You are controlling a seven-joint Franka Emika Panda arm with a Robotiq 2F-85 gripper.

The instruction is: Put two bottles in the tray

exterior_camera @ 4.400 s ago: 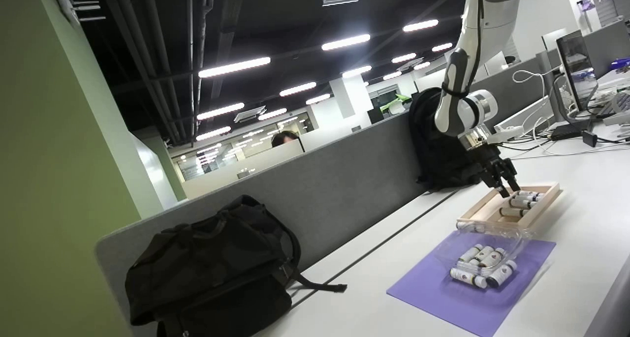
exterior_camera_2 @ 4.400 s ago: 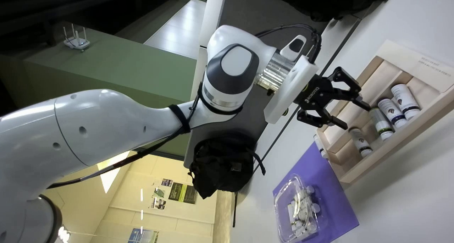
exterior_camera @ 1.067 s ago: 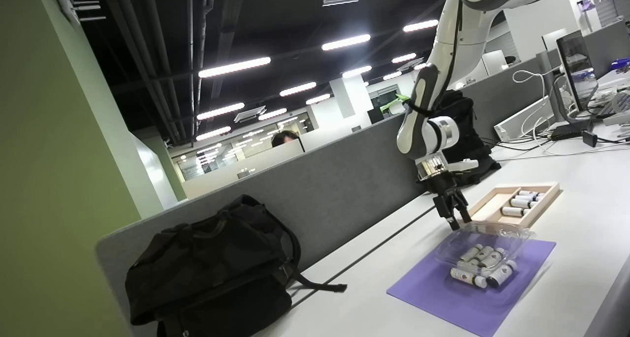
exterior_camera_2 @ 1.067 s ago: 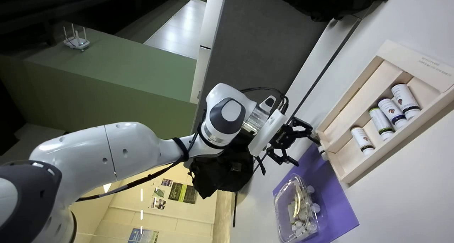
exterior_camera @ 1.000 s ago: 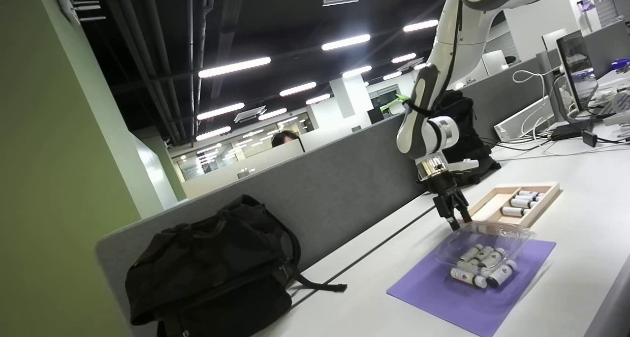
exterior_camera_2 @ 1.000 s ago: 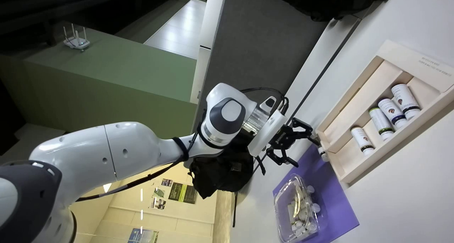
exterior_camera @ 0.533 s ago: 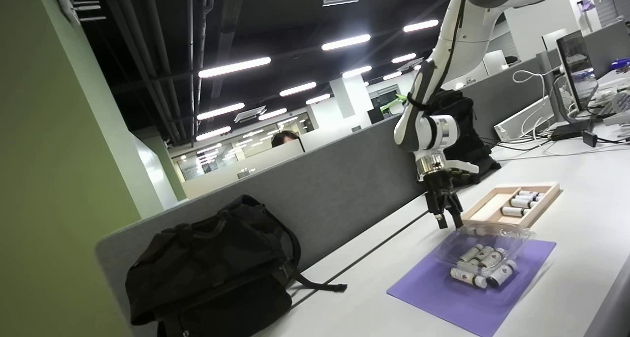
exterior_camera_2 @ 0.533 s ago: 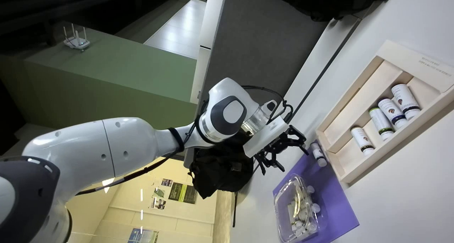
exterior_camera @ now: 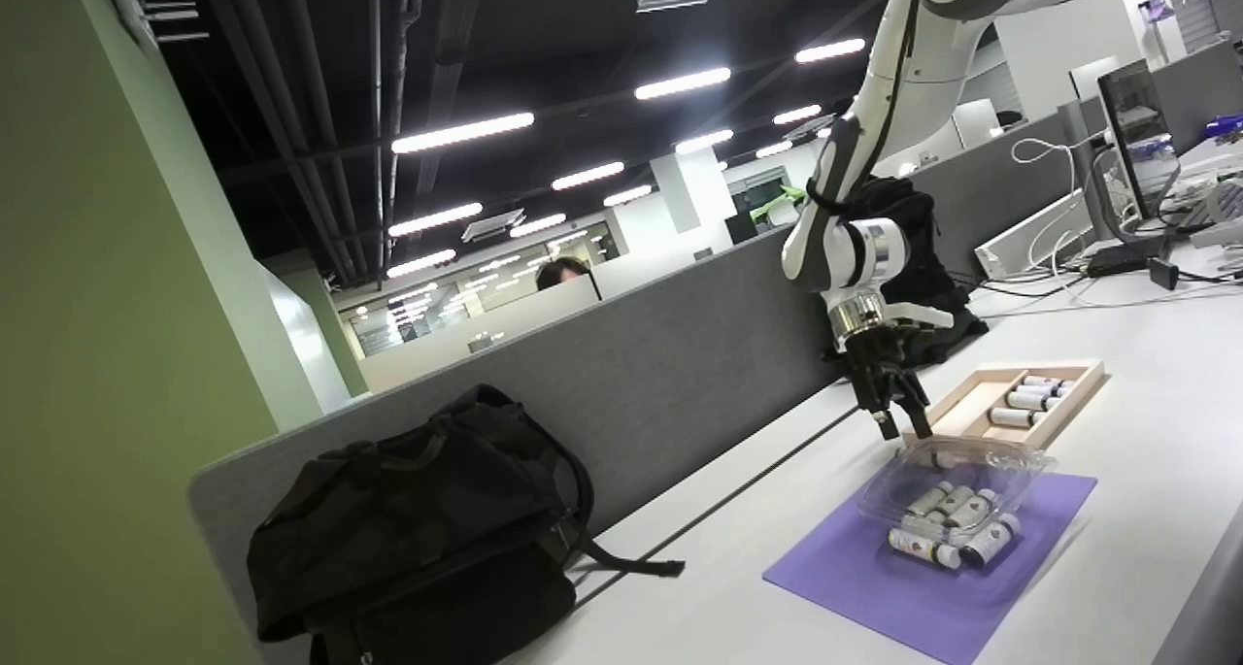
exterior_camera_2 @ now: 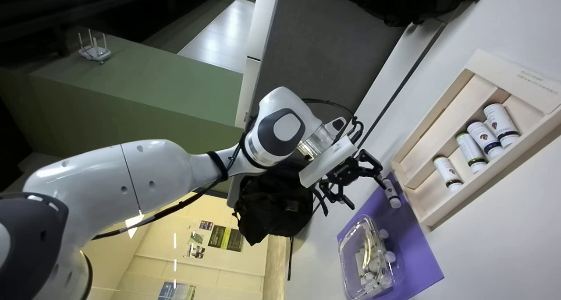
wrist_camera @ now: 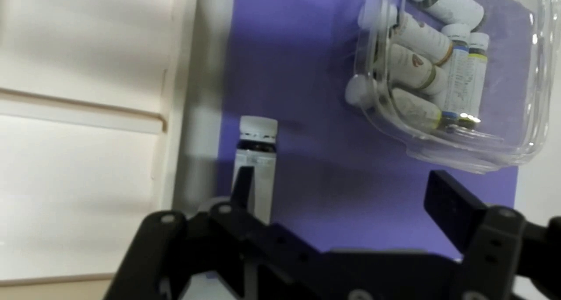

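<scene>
My gripper [wrist_camera: 342, 177] is open, nothing between its fingers, low over the purple mat beside the tray. In the wrist view its left finger [wrist_camera: 242, 188] hides part of a white bottle [wrist_camera: 258, 168] lying on the mat along the tray's end; whether they touch I cannot tell. That bottle [exterior_camera_2: 391, 194] also shows in an exterior view. Several bottles [exterior_camera_2: 470, 151] lie in one compartment of the light-wood tray [exterior_camera_2: 460, 109]; its neighbouring compartment holds none. More bottles [exterior_camera: 957, 505] lie in or beside the transparent container [exterior_camera: 879, 505]; its see-through walls blur which.
The purple mat [exterior_camera: 845, 568] carries the container. A grey partition [exterior_camera: 680, 354] runs along the desk's back edge, with a black backpack [exterior_camera: 913, 257] leaning there behind the tray. Another backpack [exterior_camera: 418, 529] stands in the foreground. Cables and a monitor [exterior_camera: 1136, 141] occupy the far end.
From over the tray my gripper has moved beside its end, staying open. The loose bottle has shifted slightly away from the tray. Lately the gripper tilted and edged back towards the tray.
</scene>
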